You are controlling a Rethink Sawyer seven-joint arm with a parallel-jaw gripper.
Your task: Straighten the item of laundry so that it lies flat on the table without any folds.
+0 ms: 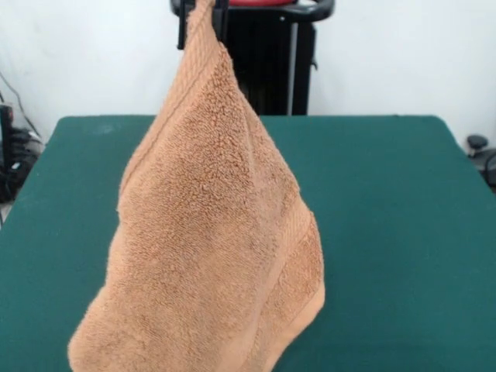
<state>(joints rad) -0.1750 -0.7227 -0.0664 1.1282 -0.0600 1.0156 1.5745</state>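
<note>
1. My fingers (203,9) are pinched on one corner of the towel (209,232), right at the top edge of the front view, where only their dark tips show on either side of the cloth.
2. The towel hangs from that corner in a long drooping cone above the green tabletop (387,201), with its banded hem running down the left edge.
3. Its lower part drops out of sight at the bottom, so I cannot say whether any of it touches the tabletop.
4. As I judge it, nothing is flat yet. The cloth is gathered and folded on itself.
5. Laying it down and spreading it out without folds is still left to do.
</note>
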